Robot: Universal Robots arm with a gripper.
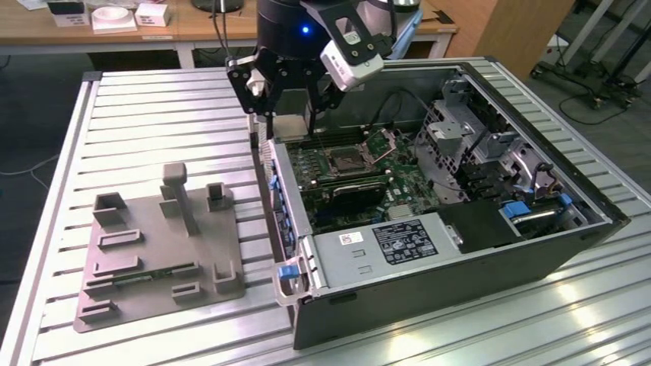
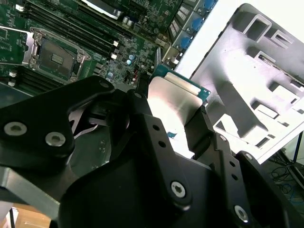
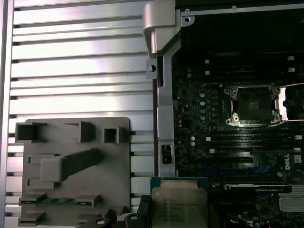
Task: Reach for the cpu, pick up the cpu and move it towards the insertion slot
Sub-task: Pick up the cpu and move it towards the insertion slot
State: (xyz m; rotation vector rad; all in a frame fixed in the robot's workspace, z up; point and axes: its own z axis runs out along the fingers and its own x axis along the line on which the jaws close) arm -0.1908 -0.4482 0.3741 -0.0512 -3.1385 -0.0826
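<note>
While the open computer case (image 1: 447,221) lies on the ribbed desk (image 1: 152,122) beside the grey tray (image 1: 152,252), the pincer (image 2: 173,116) grips the cpu (image 3: 179,202) by opposite edges, above the case wall, short of the insertion slot (image 3: 251,105). It looks light, rigid, fragile underneath; its printing is unreadable.

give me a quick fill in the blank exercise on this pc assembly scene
1. The gripper is shut on the ____.
2. The insertion slot has its metal flap ____.
3. The slim green memory stick lies in the grey ____.
4. The computer case lies on a ribbed metal ____.

Missing words: cpu; open; tray; table
</note>
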